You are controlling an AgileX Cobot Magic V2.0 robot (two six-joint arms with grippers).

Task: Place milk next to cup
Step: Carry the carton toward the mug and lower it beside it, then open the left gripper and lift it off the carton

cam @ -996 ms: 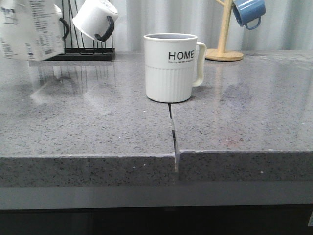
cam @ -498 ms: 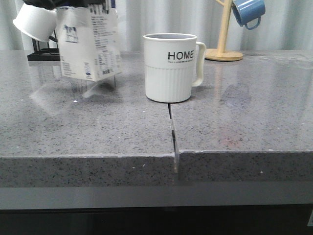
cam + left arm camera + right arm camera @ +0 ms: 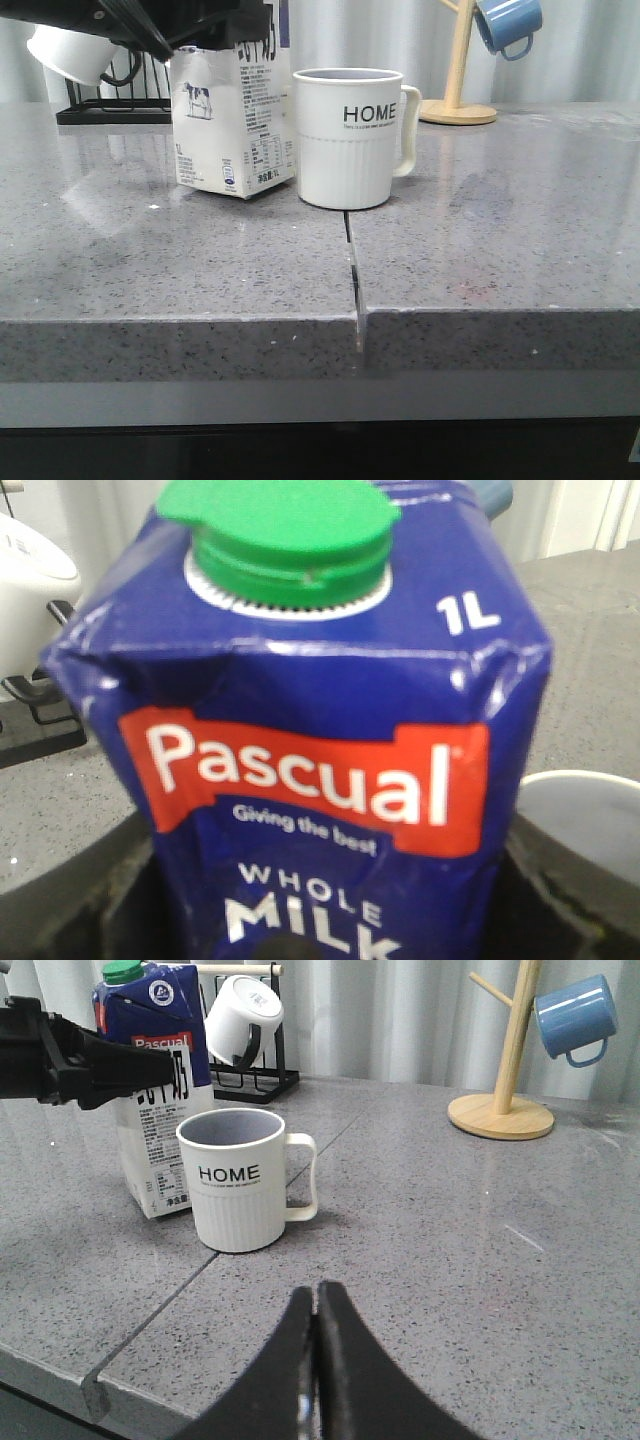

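Now | left gripper (image 3: 215, 25) grips milk (image 3: 235, 125) top | milk just beside cup (image 3: 350, 135)

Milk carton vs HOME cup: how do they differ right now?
The milk carton is a tall box with a blue top and green cap; the HOME cup is a shorter, round, open mug. The left gripper grips the carton; the cup stands free. Both are mainly white and rest on the counter.
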